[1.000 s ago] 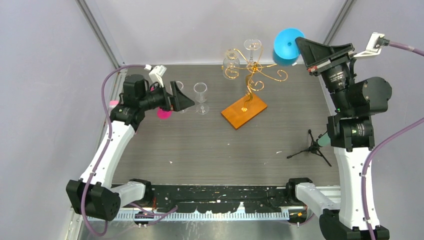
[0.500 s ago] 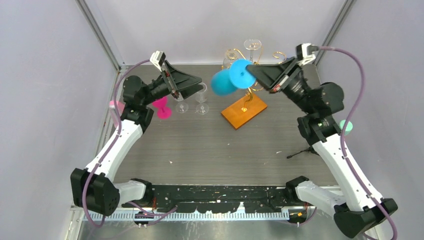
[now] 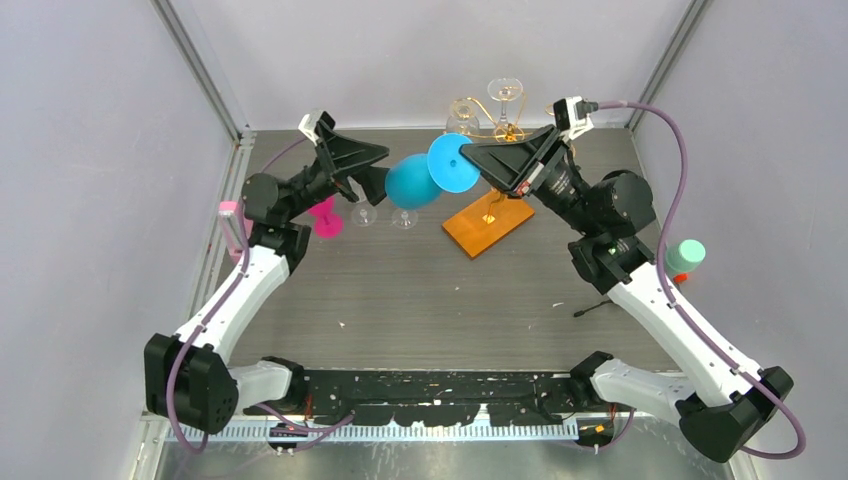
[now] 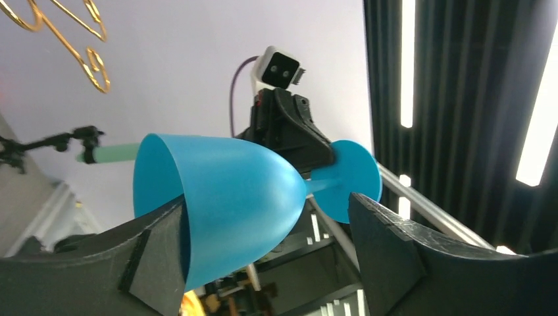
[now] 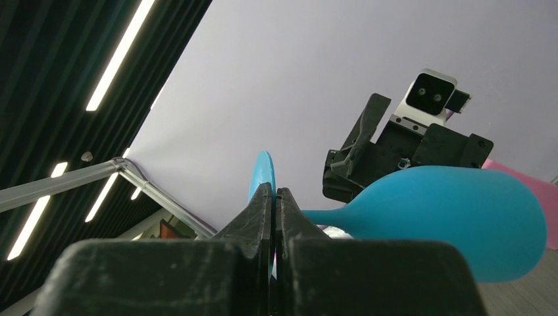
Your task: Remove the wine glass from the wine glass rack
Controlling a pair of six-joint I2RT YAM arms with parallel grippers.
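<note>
The blue wine glass (image 3: 412, 181) lies sideways in the air, off the gold wire rack (image 3: 505, 130), which stands on an orange base (image 3: 488, 222). My right gripper (image 3: 468, 155) is shut on the rim of the glass's foot (image 5: 263, 172), and the bowl (image 5: 454, 217) points to the left arm. My left gripper (image 3: 385, 170) is open, with its fingers on either side of the bowl (image 4: 230, 197). One finger (image 4: 158, 257) is close against the bowl's rim and the other stands apart. Two clear glasses (image 3: 505, 95) still hang on the rack.
Two clear glasses (image 3: 363, 213) and a pink glass (image 3: 325, 215) stand on the table under the left gripper. A small black tripod (image 3: 600, 305) and a green object (image 3: 685, 255) are at the right edge. The back wall is just behind the rack.
My right arm has swung the blue glass from beside the rack's top leftward and lower. My left arm has risen, and its open jaws have come around the bowl.
</note>
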